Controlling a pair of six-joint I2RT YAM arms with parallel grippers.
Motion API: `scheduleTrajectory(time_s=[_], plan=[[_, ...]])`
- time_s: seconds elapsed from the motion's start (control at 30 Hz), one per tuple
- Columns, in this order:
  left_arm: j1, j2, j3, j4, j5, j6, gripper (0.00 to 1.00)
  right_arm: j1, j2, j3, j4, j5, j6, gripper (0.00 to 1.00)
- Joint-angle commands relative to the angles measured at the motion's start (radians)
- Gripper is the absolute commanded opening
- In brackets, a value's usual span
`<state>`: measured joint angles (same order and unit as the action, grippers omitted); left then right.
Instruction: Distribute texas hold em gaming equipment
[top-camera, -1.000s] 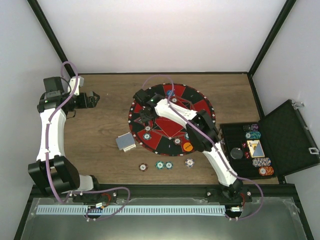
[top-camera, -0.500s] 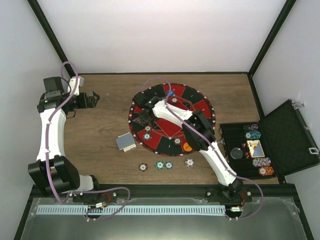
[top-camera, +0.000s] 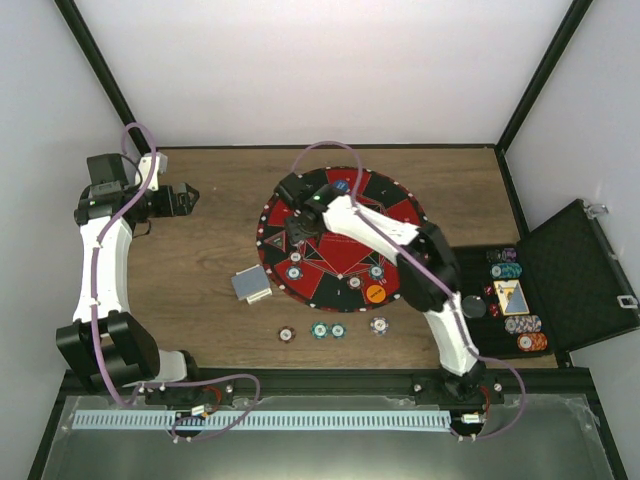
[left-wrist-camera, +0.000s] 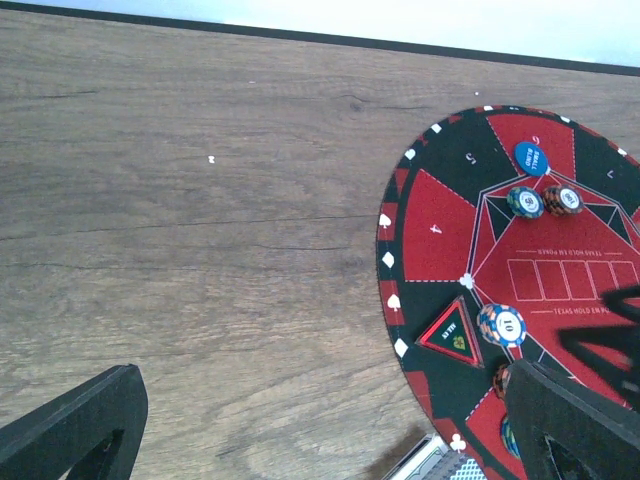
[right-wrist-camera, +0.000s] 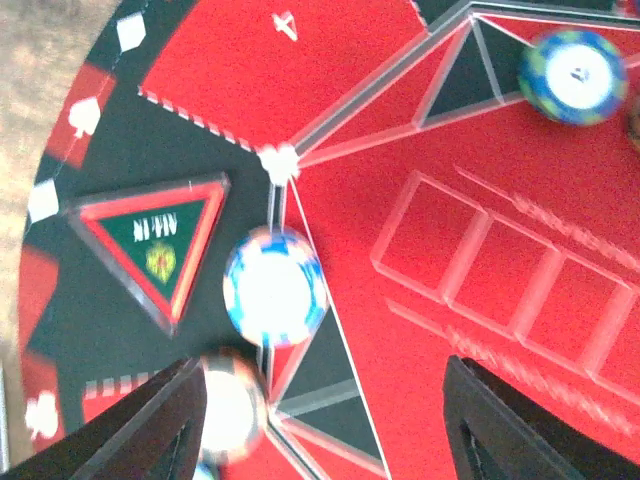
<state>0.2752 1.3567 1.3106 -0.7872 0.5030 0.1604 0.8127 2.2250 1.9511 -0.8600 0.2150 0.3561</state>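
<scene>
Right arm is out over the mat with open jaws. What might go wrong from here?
The right gripper is open over the mat. One finger sits right beside a pale chip, so a descent may knock it. The blue-and-white chip lies flat, so a pinch may slide it rather than lift it.

Wooden table (top-camera: 215, 215), white walls (top-camera: 320, 70)

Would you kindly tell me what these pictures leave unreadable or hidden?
Right wrist view: blur smears the markings of the blue-white chip.
Left wrist view: the bottom edge cuts off the card deck.
Top view: the chips in the case are too small to count; the right arm hides part of the mat.
</scene>
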Motion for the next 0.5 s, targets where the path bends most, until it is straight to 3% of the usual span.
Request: scheduleTrajectory(time_s=[0.0,0.2,0.47], plan=[[0.004,-0.013,0.002,0.011,0.018,0.002,1.00,-0.003,-0.278,-0.254,0.031,0.016,0.057,0.67],[0.004,-0.006,-0.007,0.025,0.036,-0.007,1.00,0.013,-0.606,-0.698,0.050,-0.009,0.208,0.73],[0.004,-0.002,-0.007,0.028,0.040,-0.004,1.00,0.074,-0.881,-1.010,-0.047,-0.033,0.405,0.79]])
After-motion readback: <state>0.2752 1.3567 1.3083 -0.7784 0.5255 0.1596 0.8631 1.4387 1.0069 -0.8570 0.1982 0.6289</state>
